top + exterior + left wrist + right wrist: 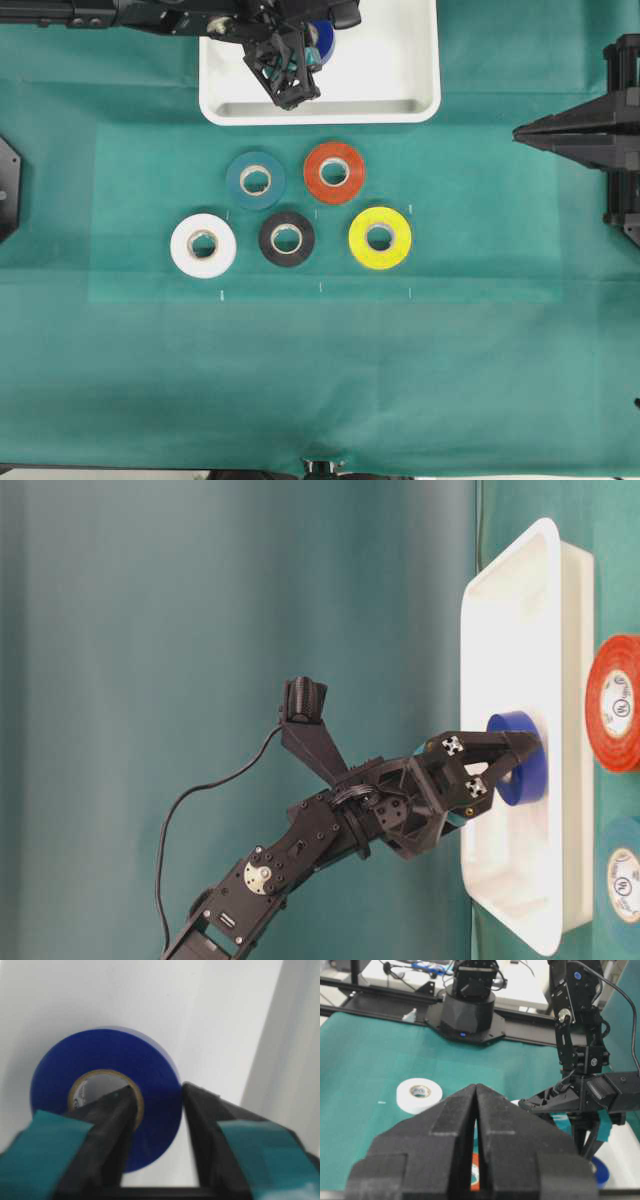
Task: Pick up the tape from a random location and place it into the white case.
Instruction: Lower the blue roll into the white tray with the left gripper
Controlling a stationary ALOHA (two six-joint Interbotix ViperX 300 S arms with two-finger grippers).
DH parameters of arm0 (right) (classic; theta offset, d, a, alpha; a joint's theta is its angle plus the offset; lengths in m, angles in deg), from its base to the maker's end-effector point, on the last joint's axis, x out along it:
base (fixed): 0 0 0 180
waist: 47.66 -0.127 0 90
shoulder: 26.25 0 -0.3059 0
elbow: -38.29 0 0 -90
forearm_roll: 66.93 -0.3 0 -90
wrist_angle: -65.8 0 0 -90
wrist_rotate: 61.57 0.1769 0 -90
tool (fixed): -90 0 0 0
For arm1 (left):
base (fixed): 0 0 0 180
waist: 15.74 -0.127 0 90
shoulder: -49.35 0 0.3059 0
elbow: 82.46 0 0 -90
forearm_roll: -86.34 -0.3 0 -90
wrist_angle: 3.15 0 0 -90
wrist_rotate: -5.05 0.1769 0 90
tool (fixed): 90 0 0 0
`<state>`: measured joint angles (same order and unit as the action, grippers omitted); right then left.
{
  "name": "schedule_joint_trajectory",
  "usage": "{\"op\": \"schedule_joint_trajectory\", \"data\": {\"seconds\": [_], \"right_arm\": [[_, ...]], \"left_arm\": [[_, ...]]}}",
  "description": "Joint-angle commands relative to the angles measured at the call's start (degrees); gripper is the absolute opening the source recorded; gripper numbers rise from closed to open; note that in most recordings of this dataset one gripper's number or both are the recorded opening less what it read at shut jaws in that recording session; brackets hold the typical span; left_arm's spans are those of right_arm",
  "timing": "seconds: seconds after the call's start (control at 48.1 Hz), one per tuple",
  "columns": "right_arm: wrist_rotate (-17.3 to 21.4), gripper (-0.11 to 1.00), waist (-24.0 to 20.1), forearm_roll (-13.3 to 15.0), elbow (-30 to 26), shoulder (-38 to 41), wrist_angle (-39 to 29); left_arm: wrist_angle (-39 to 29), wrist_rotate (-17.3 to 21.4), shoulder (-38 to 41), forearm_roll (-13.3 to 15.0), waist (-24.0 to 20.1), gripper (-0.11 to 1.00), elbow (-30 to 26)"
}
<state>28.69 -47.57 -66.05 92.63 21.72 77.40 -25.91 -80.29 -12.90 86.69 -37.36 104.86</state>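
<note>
The royal-blue tape (322,42) lies flat inside the white case (320,112), near its middle. In the left wrist view the tape (115,1052) rests on the case floor (150,1000). My left gripper (157,1087) straddles the roll's wall, one finger in the pale core and the other just outside, with a sliver of white between it and the roll; it is open. From table level, the left gripper (515,763) reaches into the case (545,570) at the tape (528,780). My right gripper (476,1087) is shut and empty, parked at the right edge (520,132).
Five other rolls lie on the green cloth in front of the case: teal (255,180), orange (334,172), white (203,245), black (286,238) and yellow (379,237). The left arm stretches along the back edge.
</note>
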Motion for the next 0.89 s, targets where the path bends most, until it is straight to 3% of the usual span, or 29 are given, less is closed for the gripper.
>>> {"op": "schedule_joint_trajectory", "data": {"seconds": [0.0, 0.104, 0.166, 0.332, 0.873], "right_arm": [[-0.09, 0.00, -0.18, 0.09, -0.97, 0.44, 0.26], [-0.09, 0.00, -0.18, 0.09, -0.97, 0.44, 0.26], [-0.09, 0.00, -0.18, 0.09, -0.97, 0.44, 0.26], [-0.09, 0.00, -0.18, 0.09, -0.97, 0.44, 0.18], [-0.09, 0.00, -0.18, 0.09, -0.97, 0.53, 0.26]], "left_arm": [[0.26, 0.00, -1.14, 0.09, -0.09, 0.48, -0.44], [0.44, 0.00, -1.14, 0.09, -0.09, 0.79, -0.53], [0.53, -0.35, -1.14, 0.09, 0.00, 0.89, -0.53], [0.44, -0.88, -1.14, 0.18, 0.00, 0.77, -0.53], [-0.88, -0.88, -3.78, 0.09, 0.09, 0.77, -0.79]]}}
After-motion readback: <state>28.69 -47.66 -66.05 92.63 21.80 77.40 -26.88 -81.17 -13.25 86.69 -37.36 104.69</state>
